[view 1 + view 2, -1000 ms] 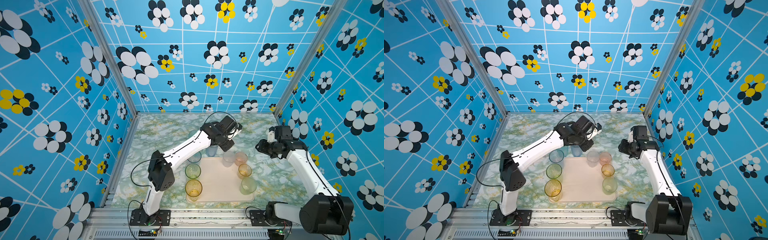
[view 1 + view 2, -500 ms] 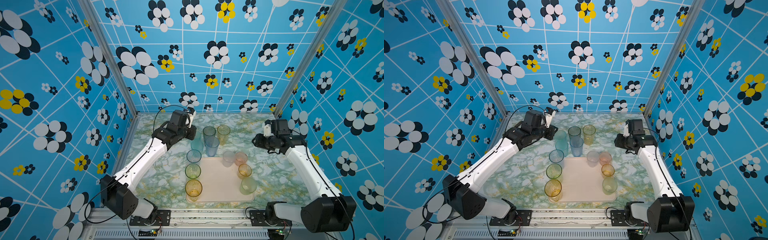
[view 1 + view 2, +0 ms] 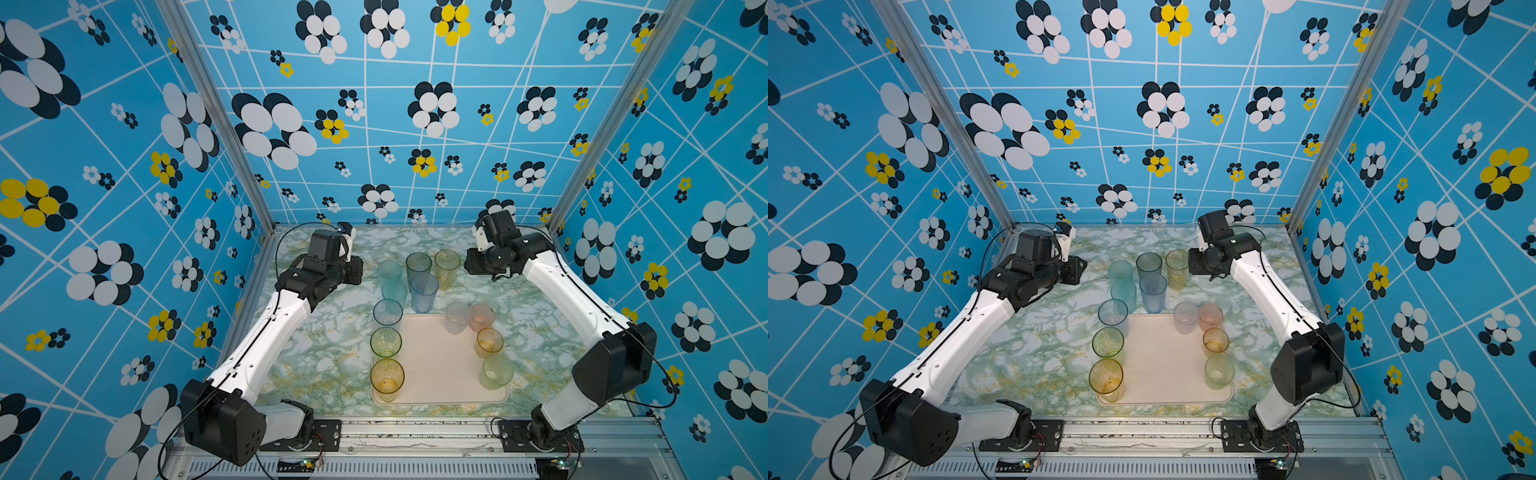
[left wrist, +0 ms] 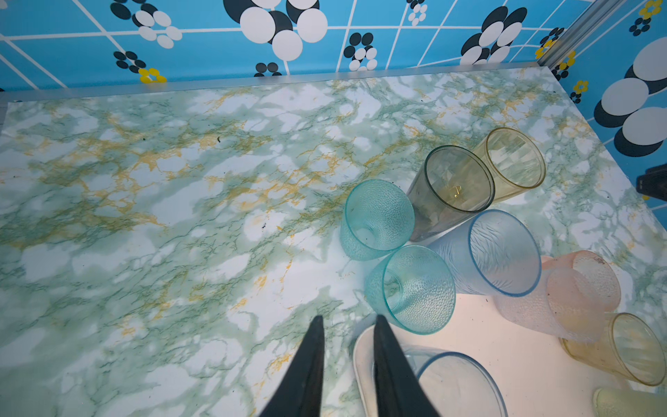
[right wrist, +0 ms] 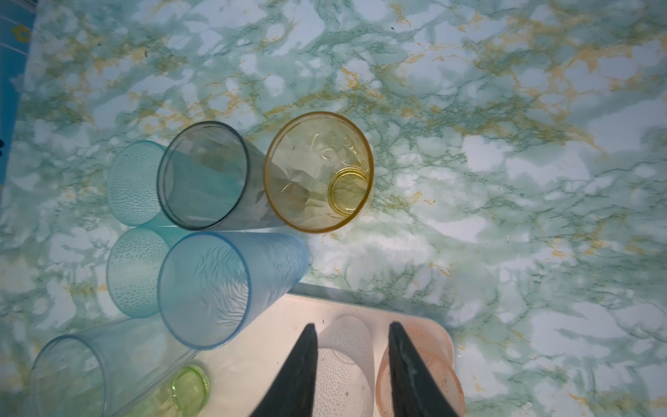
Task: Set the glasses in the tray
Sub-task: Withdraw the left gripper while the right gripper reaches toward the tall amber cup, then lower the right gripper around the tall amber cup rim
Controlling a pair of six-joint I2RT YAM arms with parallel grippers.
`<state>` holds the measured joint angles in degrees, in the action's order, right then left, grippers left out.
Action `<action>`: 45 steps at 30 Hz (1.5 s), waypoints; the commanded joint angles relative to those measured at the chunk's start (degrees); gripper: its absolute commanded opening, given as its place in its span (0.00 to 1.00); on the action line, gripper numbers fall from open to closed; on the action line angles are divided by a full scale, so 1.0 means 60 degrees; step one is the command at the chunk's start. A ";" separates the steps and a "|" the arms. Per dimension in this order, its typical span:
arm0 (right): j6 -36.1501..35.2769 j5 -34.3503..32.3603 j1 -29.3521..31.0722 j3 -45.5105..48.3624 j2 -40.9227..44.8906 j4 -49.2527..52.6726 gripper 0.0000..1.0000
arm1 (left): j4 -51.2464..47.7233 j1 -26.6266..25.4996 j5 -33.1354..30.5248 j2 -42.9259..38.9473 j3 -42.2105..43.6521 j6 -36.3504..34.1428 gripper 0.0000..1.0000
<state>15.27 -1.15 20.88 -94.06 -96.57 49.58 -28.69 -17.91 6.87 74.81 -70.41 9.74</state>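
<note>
Glasses point(image 3: 424, 292): translucent, tinted, all upright

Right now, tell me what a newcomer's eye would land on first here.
The loud blue flowered walls enclosing the marble table hit first. Next, five tall tinted glasses cluster on the table just behind the cream tray, which carries three glasses along its left edge and four glasses along its right, middle bare.
</note>
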 commanded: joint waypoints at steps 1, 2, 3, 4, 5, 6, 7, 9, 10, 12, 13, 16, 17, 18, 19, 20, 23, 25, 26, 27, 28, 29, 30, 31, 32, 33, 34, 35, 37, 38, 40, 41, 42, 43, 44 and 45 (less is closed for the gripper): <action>-0.0307 -0.0667 -0.0010 -0.1159 -0.0803 0.0715 0.35 | 0.0035 0.0205 0.0326 -0.0075 0.0120 0.0003 0.26; -0.0380 -0.0702 -0.0009 -0.1514 -0.1104 0.0857 0.34 | 0.0034 0.0257 0.0348 -0.0075 0.0145 -0.0010 0.26; -0.0448 -0.0724 -0.0012 -0.1837 -0.1395 0.0998 0.34 | 0.0035 0.0310 0.0388 -0.0088 0.0174 -0.0012 0.26; -0.0531 -0.0768 -0.0015 -0.2187 -0.1694 0.1186 0.33 | 0.0050 0.0393 0.0447 -0.0101 0.0207 -0.0001 0.26; -0.0602 -0.0794 -0.0021 -0.2521 -0.1989 0.1376 0.32 | 0.0064 0.0441 0.0501 -0.0104 0.0234 0.0003 0.27; -0.0650 -0.0801 -0.0024 -0.2798 -0.2207 0.1526 0.32 | 0.0079 0.0498 0.0523 -0.0118 0.0262 0.0003 0.27; -0.0691 -0.0830 -0.0029 -0.3090 -0.2501 0.1698 0.31 | 0.0079 0.0538 0.0566 -0.0129 0.0286 -0.0010 0.27; -0.0742 -0.0864 -0.0025 -0.3629 -0.2947 0.2054 0.30 | 0.0072 0.0647 0.0641 -0.0134 0.0295 -0.0023 0.27; -0.0765 -0.0823 -0.0048 -0.3885 -0.3140 0.2234 0.30 | 0.0065 0.0692 0.0670 -0.0134 0.0309 -0.0033 0.27; -0.0787 -0.0721 -0.0052 -0.4114 -0.3394 0.2312 0.29 | 0.0039 0.0755 0.0722 -0.0119 0.0310 -0.0055 0.27; -0.0777 -0.0700 -0.0051 -0.4187 -0.3503 0.2334 0.28 | 0.0035 0.0784 0.0729 -0.0108 0.0317 -0.0055 0.27; -0.0772 -0.0650 -0.0066 -0.4303 -0.3718 0.2371 0.27 | 0.0020 0.0832 0.0772 -0.0113 0.0325 -0.0070 0.27; -0.0772 -0.0630 -0.0085 -0.4332 -0.3784 0.2382 0.27 | 0.0020 0.0857 0.0784 -0.0115 0.0324 -0.0070 0.27; -0.0772 -0.0615 -0.0096 -0.4347 -0.3835 0.2385 0.27 | 0.0020 0.0872 0.0788 -0.0119 0.0328 -0.0070 0.27; -0.0772 -0.0578 -0.0110 -0.4362 -0.3878 0.2372 0.26 | 0.0020 0.0876 0.0802 -0.0119 0.0346 -0.0072 0.27; -0.0772 -0.0537 -0.0112 -0.4376 -0.3924 0.2371 0.25 | 0.0035 0.0885 0.0816 -0.0117 0.0359 -0.0078 0.27; -0.0743 -0.0500 -0.0143 -0.4377 -0.4040 0.2334 0.25 | 0.0063 0.0905 0.0817 -0.0119 0.0404 -0.0057 0.27; -0.0743 -0.0444 -0.0155 -0.4377 -0.4111 0.2313 0.24 | 0.0086 0.0906 0.0832 -0.0141 0.0454 -0.0043 0.27; -0.0743 -0.0433 -0.0160 -0.4391 -0.4151 0.2312 0.24 | 0.0094 0.0905 0.0845 -0.0148 0.0472 -0.0042 0.27; -0.0743 -0.0418 -0.0163 -0.4405 -0.4179 0.2312 0.24 | 0.0094 0.0918 0.0846 -0.0148 0.0496 -0.0036 0.27; -0.0743 -0.0395 -0.0174 -0.4413 -0.4203 0.2312 0.23 | 0.0094 0.0914 0.0847 -0.0162 0.0520 -0.0028 0.27; -0.0743 -0.0382 -0.0170 -0.4421 -0.4241 0.2312 0.23 | 0.0094 0.0920 0.0854 -0.0176 0.0530 -0.0026 0.27; -0.0743 -0.0365 -0.0171 -0.4428 -0.4257 0.2311 0.23 | 0.0086 0.0920 0.0832 -0.0178 0.0550 -0.0032 0.27; -0.0743 -0.0340 -0.0170 -0.4422 -0.4266 0.2291 0.23 | 0.0101 0.0934 0.0834 -0.0192 0.0560 -0.0025 0.27; -0.0743 -0.0313 -0.0170 -0.4421 -0.4293 0.2270 0.22 | 0.0108 0.0935 0.0839 -0.0192 0.0559 -0.0026 0.27; -0.0743 -0.0297 -0.0177 -0.4421 -0.4297 0.2255 0.22 | 0.0121 0.0953 0.0845 -0.0192 0.0576 -0.0012 0.27; -0.0743 -0.0289 -0.0170 -0.4421 -0.4323 0.2241 0.22 | 0.0123 0.0949 0.0861 -0.0192 0.0574 -0.0012 0.27; -0.0743 -0.0275 -0.0171 -0.4428 -0.4363 0.2239 0.21 | 0.0137 0.0949 0.0873 -0.0181 0.0582 -0.0012 0.27; -0.0739 -0.0238 -0.0185 -0.4461 -0.4433 0.2239 0.21 | 0.0152 0.0949 0.0891 -0.0162 0.0590 -0.0012 0.27; -0.0728 -0.0233 -0.0186 -0.4472 -0.4468 0.2239 0.21 | 0.0167 0.0967 0.0892 -0.0163 0.0602 0.0002 0.27; -0.0728 -0.0215 -0.0196 -0.4505 -0.4522 0.2239 0.20 | 0.0167 0.0964 0.0905 -0.0148 0.0603 0.0003 0.27; -0.0714 -0.0213 -0.0185 -0.4521 -0.4565 0.2239 0.20 | 0.0167 0.0966 0.0906 -0.0134 0.0607 0.0003 0.27; -0.0713 -0.0204 -0.0186 -0.4537 -0.4586 0.2239 0.19 | 0.0167 0.0967 0.0905 -0.0134 0.0621 0.0002 0.27; -0.0713 -0.0187 -0.0185 -0.4552 -0.4613 0.2239 0.19 | 0.0167 0.0978 0.0905 -0.0134 0.0621 -0.0001 0.27; -0.0713 -0.0173 -0.0190 -0.4567 -0.4617 0.2252 0.18 | 0.0160 0.0978 0.0905 -0.0130 0.0632 0.0003 0.27; -0.0713 -0.0175 -0.0188 -0.4581 -0.4617 0.2254 0.17 | 0.0180 0.1002 0.0912 -0.0134 0.0640 0.0003 0.27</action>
<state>11.16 -2.87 20.08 -119.79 -122.78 62.28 -28.60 -12.64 11.20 74.81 -67.53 9.69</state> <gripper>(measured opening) 0.174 0.271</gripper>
